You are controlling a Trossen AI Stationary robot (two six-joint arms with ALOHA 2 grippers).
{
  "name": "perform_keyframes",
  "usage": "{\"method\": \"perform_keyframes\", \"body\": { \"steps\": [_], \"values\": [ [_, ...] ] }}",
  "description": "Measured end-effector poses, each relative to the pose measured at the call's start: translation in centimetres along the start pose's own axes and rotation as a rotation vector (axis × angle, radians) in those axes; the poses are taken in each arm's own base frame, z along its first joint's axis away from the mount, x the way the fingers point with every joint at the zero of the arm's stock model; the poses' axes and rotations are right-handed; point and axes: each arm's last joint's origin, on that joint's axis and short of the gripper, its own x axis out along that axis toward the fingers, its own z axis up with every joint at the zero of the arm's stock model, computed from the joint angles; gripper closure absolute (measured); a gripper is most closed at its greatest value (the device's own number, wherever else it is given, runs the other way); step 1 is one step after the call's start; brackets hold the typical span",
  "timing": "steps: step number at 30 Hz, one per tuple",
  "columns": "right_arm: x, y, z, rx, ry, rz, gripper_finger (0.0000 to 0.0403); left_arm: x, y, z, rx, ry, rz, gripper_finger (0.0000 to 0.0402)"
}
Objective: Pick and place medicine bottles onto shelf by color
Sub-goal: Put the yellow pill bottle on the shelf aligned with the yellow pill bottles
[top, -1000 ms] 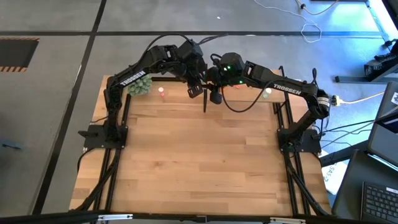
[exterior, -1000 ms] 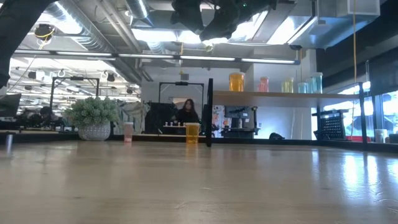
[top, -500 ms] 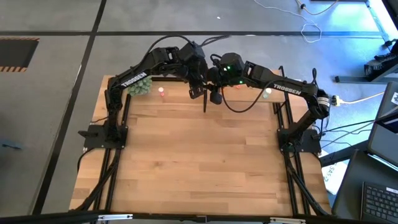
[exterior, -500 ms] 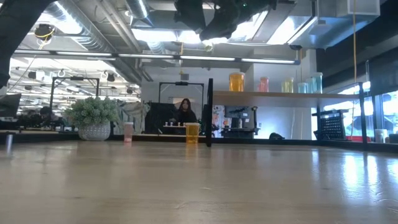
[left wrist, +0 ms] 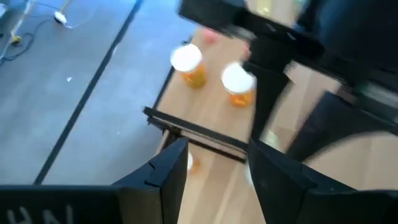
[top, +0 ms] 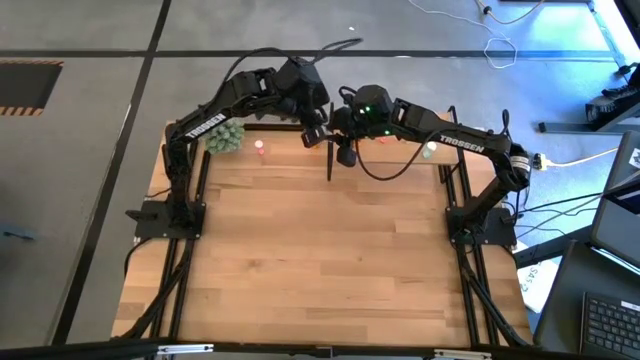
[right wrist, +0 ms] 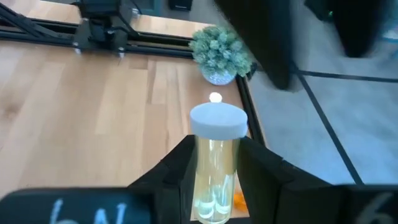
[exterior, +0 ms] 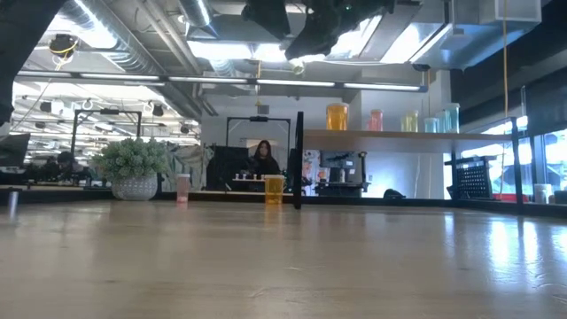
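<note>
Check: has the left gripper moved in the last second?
Yes. In the high view the left gripper has pulled back toward the table's far edge, away from the black post.

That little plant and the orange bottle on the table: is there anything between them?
Yes: in the low view a pink bottle stands between the plant and the orange bottle.

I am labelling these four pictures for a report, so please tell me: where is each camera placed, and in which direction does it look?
High view: above the table, looking straight down; both arms meet at the far edge.
Low view: at tabletop height, looking level toward the shelf; arm parts hang at the top.
Left wrist view: on the left arm, past the open left gripper onto two orange bottles.
Right wrist view: on the right arm; the right gripper holds a yellowish bottle.
Shared: the plant appears in the low, high and right wrist views.
</note>
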Motion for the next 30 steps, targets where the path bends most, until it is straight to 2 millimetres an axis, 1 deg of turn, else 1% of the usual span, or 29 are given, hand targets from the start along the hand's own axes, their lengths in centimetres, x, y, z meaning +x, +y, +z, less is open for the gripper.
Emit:
{"method": "perform_keyframes", "body": {
  "steps": [3, 5, 7, 12, 16, 20, 24, 27, 30],
  "values": [
    [-0.2, -0.1, 0.0, 0.001, 0.007, -0.018, 0.0297, -0.4, 0.3, 0.0, -0.001, -0.006, 0.049, 0.0239],
    [-0.8, -0.1, 0.2, 0.002, 0.001, -0.024, 0.0297, -0.8, 0.6, 0.0, -0.003, -0.007, 0.083, 0.0239],
    [-2.1, -0.2, 0.4, 0.003, -0.004, -0.030, 0.0297, -1.2, 1.1, -0.1, -0.012, -0.008, 0.105, 0.0239],
    [-6.5, -0.3, 1.1, 0.052, -0.033, -0.070, 0.0297, -1.3, 1.2, -0.1, -0.006, -0.014, 0.110, 0.0239],
    [-9.6, -0.1, 1.1, 0.085, -0.007, -0.133, 0.0297, -1.3, 1.3, -0.1, 0.003, -0.012, 0.114, 0.0239],
    [-11.9, 0.5, 0.4, 0.148, 0.028, -0.150, 0.0297, -1.3, 1.2, -0.1, 0.010, -0.012, 0.113, 0.0239],
    [-14.4, 1.2, -0.6, 0.213, -0.002, -0.199, 0.0297, -1.3, 1.2, -0.1, 0.011, -0.012, 0.111, 0.0239],
    [-16.0, 1.9, -2.1, 0.276, -0.010, -0.302, 0.0297, -1.3, 1.2, -0.1, 0.025, -0.013, 0.100, 0.0239],
    [-17.1, 2.6, -3.9, 0.354, -0.056, -0.387, 0.0297, -1.2, 1.1, 0.0, 0.024, -0.030, 0.036, 0.0239]
  ]
}}
